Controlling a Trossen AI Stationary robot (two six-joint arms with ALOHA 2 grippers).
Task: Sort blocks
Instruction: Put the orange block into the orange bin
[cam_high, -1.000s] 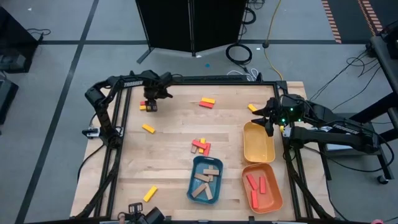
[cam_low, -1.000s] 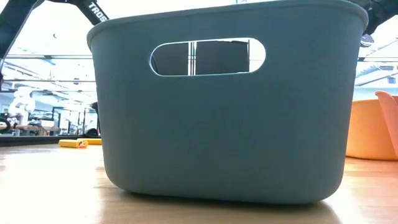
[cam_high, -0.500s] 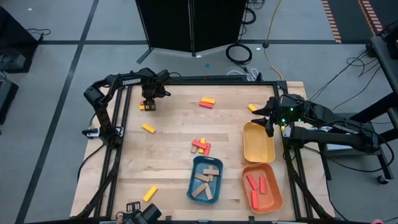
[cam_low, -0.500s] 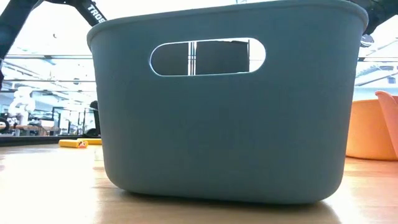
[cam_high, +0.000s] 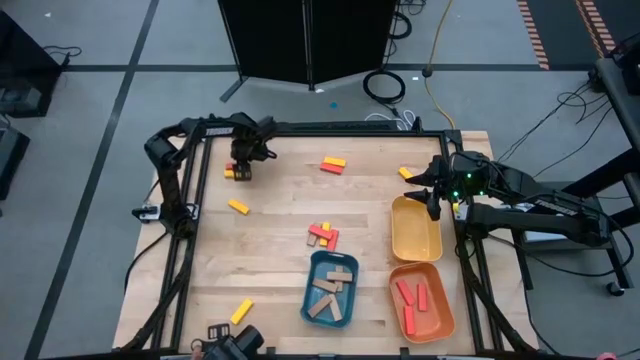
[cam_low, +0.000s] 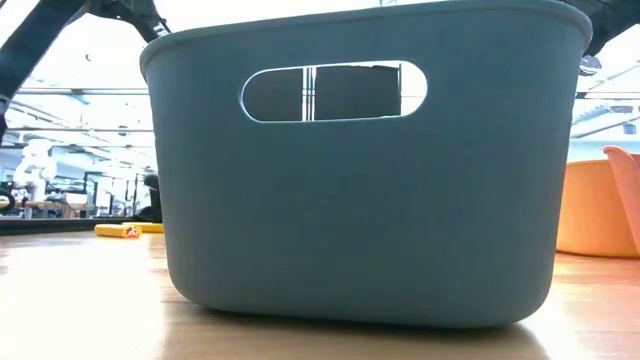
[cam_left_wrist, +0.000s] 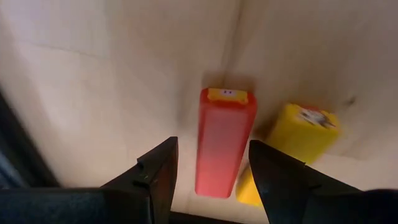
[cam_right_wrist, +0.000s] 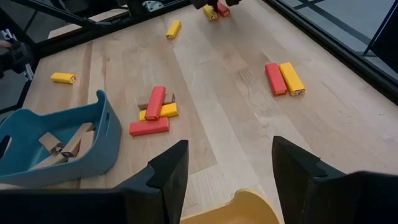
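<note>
A red block (cam_left_wrist: 224, 143) and a yellow block (cam_left_wrist: 298, 140) lie side by side on the table at the far left. My left gripper (cam_high: 239, 165) hangs over them, open and pointing down. Its fingers (cam_left_wrist: 158, 171) stand on either side of the red block's near end without touching it. My right gripper (cam_high: 432, 196) waits open above the far end of the yellow tray (cam_high: 416, 232), holding nothing. Other blocks lie loose: a red and yellow pair (cam_high: 333, 164), single yellow ones (cam_high: 238, 207) (cam_high: 242, 311) (cam_high: 407, 173), and a red, yellow and tan cluster (cam_high: 323, 236).
The blue tray (cam_high: 331, 288) holds tan blocks and fills the low view. The orange tray (cam_high: 421, 300) at the near right holds red blocks. A dark frame rail (cam_high: 330, 129) runs round the table. Bare wood lies between the left blocks and the cluster.
My left gripper has sunk toward the red and yellow blocks at the far left, its fingers staying open. The right arm and all the blocks have kept still.
</note>
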